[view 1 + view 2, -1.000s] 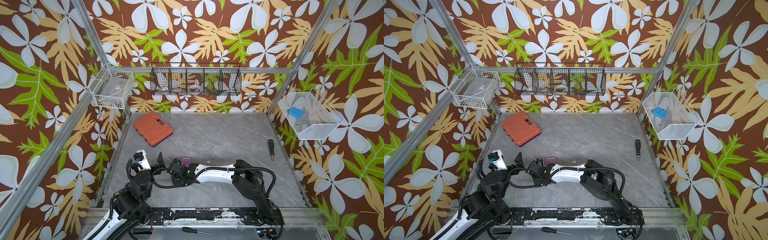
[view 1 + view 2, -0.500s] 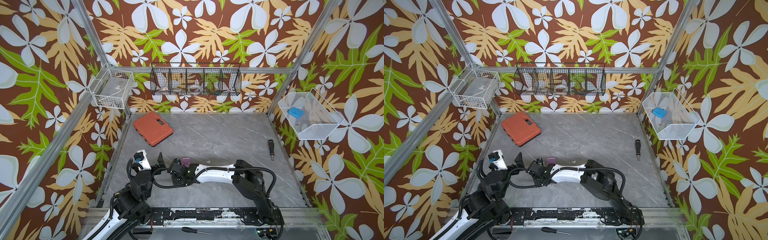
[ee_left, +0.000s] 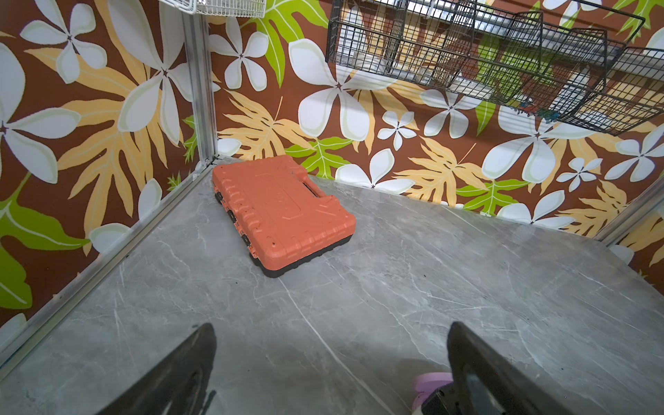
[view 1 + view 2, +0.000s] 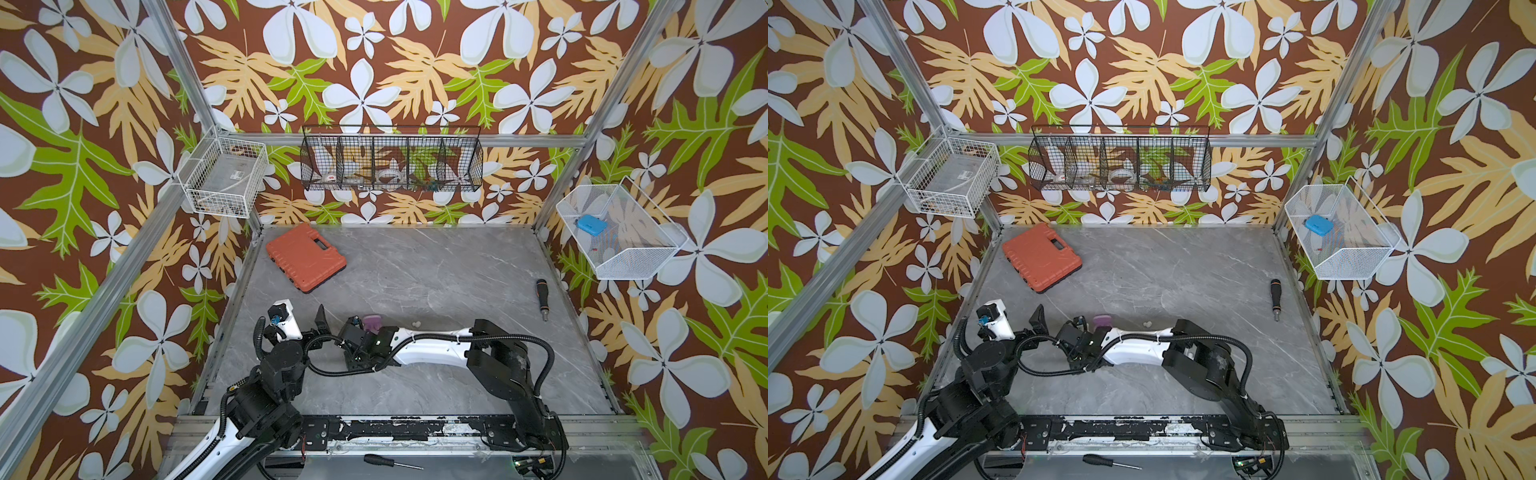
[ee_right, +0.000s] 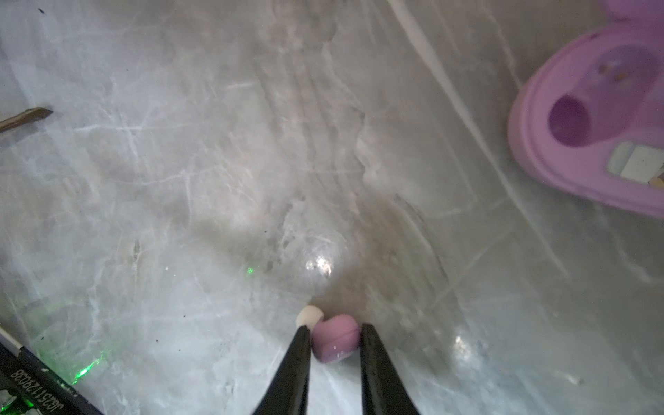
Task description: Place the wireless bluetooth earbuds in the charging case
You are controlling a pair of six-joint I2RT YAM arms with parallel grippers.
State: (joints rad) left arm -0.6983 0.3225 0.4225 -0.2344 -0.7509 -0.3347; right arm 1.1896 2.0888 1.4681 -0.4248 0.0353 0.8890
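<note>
My right gripper (image 5: 335, 328) is shut on a lilac-pink earbud (image 5: 336, 343) with a white tip, held close above the grey table. The lilac charging case (image 5: 596, 133) lies open off to one side, and one of its sockets shows empty. In both top views the case (image 4: 372, 322) (image 4: 1102, 321) sits just behind the right wrist, which hides the held earbud. A small white earbud (image 4: 417, 323) (image 4: 1146, 324) lies loose to the right of the case. My left gripper (image 3: 330, 359) stands open over bare table with the case (image 3: 431, 382) beside one finger.
An orange tool case (image 4: 305, 257) lies at the back left. A black-handled screwdriver bit (image 4: 542, 297) lies near the right edge and another screwdriver (image 4: 390, 460) on the front rail. Wire baskets (image 4: 390, 160) hang on the back and side walls.
</note>
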